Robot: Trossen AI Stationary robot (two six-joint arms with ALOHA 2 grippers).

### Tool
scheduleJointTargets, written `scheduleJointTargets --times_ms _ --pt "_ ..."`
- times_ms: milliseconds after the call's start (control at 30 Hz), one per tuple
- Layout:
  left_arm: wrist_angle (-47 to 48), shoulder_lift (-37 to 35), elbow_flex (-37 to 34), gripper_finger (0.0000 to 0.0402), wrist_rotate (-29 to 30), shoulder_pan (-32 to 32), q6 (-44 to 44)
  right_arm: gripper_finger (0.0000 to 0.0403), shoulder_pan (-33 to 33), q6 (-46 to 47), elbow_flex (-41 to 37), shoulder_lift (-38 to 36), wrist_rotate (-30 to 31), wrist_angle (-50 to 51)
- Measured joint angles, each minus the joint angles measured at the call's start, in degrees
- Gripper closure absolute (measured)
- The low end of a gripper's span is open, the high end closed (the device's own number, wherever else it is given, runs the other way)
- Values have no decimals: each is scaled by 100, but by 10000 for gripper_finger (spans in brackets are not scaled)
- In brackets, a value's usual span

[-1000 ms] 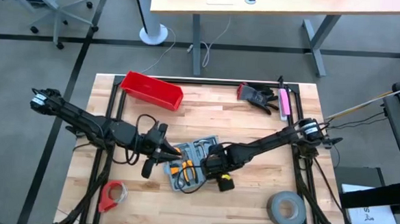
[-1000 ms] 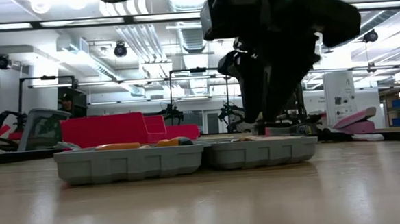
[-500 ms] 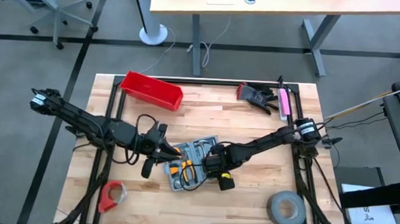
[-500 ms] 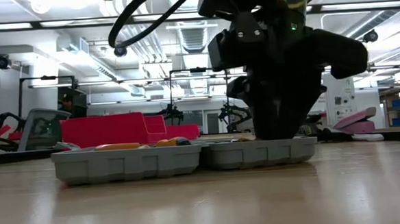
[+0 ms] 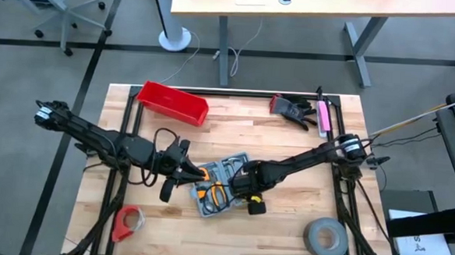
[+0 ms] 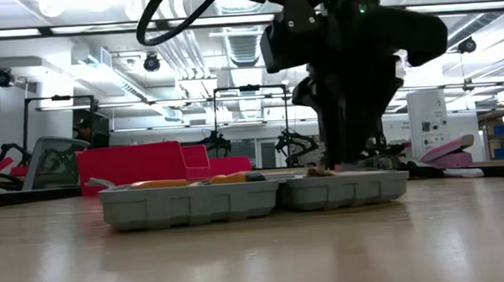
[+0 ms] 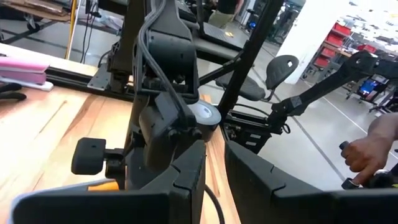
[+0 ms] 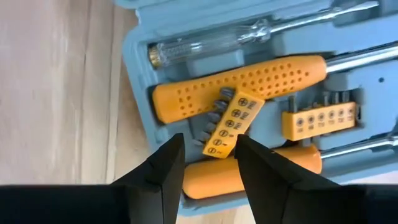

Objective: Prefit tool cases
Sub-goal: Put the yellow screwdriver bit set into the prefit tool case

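The grey-blue tool case [image 5: 218,188] lies open and flat on the wooden table, also seen edge-on in the low view [image 6: 255,199]. Its recesses hold orange-handled tools [image 8: 249,81], a clear-handled screwdriver [image 8: 211,43] and a yellow bit strip [image 8: 320,118]. A second yellow bit holder [image 8: 231,124] lies slanted, its one end resting on an orange handle. My right gripper [image 8: 210,163] hangs above the case, open, with the bit holder's lower end between its fingers. My left gripper [image 5: 184,172] is high above the case's left edge, open by a narrow gap [image 7: 214,171]. My right gripper points down from above, with one finger [image 8: 252,155] right beside the slanted bit holder's lower end [image 8: 219,146]; I cannot tell whether it touches. My left gripper is held nearly level high above the case's left edge; it does not touch the case.
A red bin [image 5: 172,103] stands at the far left and black gloves [image 5: 293,109] with a pink tool [image 5: 322,117] at the far right. A grey tape roll [image 5: 325,236] sits at the near right, a red dispenser [image 5: 129,222] at the near left. A person's hand [image 7: 367,152] shows beyond the table.
My right gripper dipped onto the case's right half, then rose a little. The open case slid a short way toward the table's right edge, staying flat.
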State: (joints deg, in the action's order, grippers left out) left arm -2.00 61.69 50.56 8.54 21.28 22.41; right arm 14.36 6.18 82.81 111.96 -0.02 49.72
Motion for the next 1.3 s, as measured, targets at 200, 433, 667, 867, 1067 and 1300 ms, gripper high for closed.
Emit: scheduleJointTargets --times_ms 200,433,667,867,1067,1300 --pt "50 0 10 335 0 0 -2 275 -3 93 4 -11 20 -284" --pt "50 4 5 335 0 0 -2 288 -144 388 7 -9 30 -406" --pt "50 4 5 335 -3 0 -2 272 -206 519 7 -9 111 -436" --pt "66 4 5 335 -5 0 -2 244 -198 657 -12 -9 45 -482" --pt "75 7 3 335 -9 11 11 228 -220 748 -223 -9 66 -641" --pt "92 7 1 335 -11 11 15 231 -308 782 -415 -9 45 -994"
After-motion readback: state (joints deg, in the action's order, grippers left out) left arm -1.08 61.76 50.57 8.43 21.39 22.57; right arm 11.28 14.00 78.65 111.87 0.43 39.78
